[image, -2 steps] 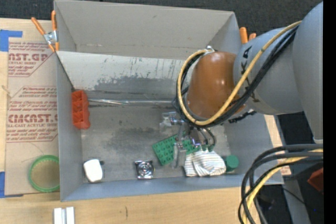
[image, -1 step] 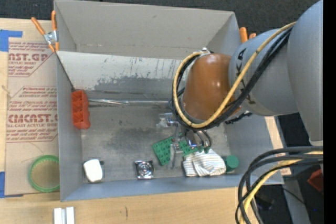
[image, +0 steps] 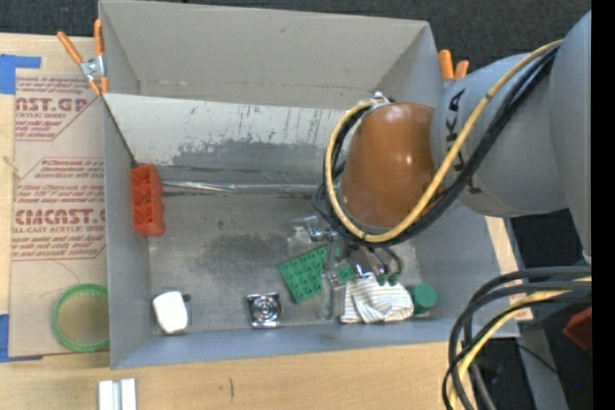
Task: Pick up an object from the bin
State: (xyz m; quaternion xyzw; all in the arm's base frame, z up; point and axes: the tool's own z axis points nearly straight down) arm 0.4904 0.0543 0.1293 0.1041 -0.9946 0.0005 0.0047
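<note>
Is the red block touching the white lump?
Apart. The camera view shows the red block by the left wall and the white lump near the front corner, with bare bin floor between them.

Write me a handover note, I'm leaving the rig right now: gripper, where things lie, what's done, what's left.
Gripper: low in the bin, lower right of the view; open or shut cannot be told.
Nearest things: green studded plate to its left, crumpled white wrapper to its right, green round piece beyond the wrapper.
Others: small silver metal piece and white block by the near wall, red brick by the left wall.
Done: the arm is down among the things.
Left: grasp one thing and lift it out; all of them lie on the bin floor.
</note>
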